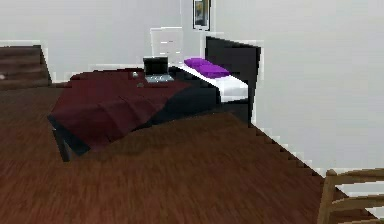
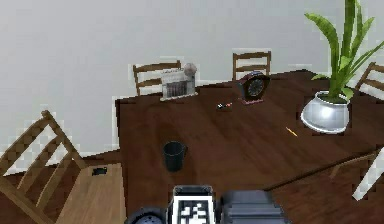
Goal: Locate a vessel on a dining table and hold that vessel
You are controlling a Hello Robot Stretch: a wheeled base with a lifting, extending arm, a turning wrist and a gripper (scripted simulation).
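Ten items, largest first. Bed [image 1: 120, 105]: dark red cover, black headboard, across brown board floor in the forward view; not wanted. Dining table [image 2: 250, 150]: dark wood, spanning the arm side view; the work surface. Chairs [image 2: 157, 75]: light wood, two at the table's far edge, and a near chair [image 2: 40, 160] by its left corner. Potted plant [image 2: 330, 100]: green blades in a pale round pot, near the table's right end. Laptop [image 1: 157, 70]: lid up, on the bed. Slatted white holder [image 2: 178, 83]: at the far edge, before a chair. Round dark object [image 2: 255, 87]: red-rimmed, possibly a clock, far edge. Mug [image 2: 175, 155]: dark, upright, alone on the table's near left part, well apart from everything else; the vessel sought, judged found but not yet held. Gripper [image 2: 150, 215]: dark body at the bottom edge beside a marked white square; its far end cannot be made out, so neither the state of its fingers nor whether it holds anything can be told. Pencil [image 2: 291, 131]: yellow sliver between mug and plant. Handling note: the step in hand appears to be lining up on the mug. Best to nudge the base until the arm's line meets it, lift above rim height before extending, then descend slowly, since an upright mug on smooth wood may slide or tip if bumped.
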